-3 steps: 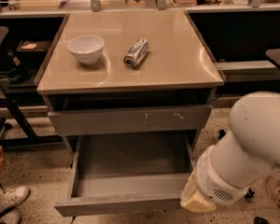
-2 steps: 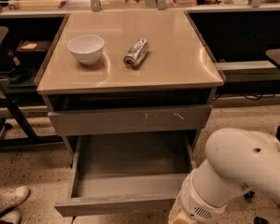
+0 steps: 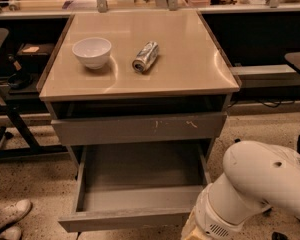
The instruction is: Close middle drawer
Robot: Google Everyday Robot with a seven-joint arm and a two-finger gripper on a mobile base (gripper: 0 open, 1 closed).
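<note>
The middle drawer (image 3: 140,199) is pulled far out of the cabinet, its grey box interior empty and its plain front (image 3: 125,219) facing me. My white arm (image 3: 255,189) reaches down at the lower right, its wrist end (image 3: 210,226) beside the drawer's right front corner. My gripper is below the bottom edge of the view and hidden.
Above the open drawer is a grey drawer front with pale scratch marks (image 3: 135,128). The beige tabletop (image 3: 190,59) holds a white bowl (image 3: 92,52) and a can lying on its side (image 3: 145,56). A person's shoes (image 3: 7,219) are at the lower left. A dark table edge (image 3: 297,61) is at the right.
My arm has sunk lower and shifted left toward the drawer's right front corner. The drawer stays pulled out as before.
</note>
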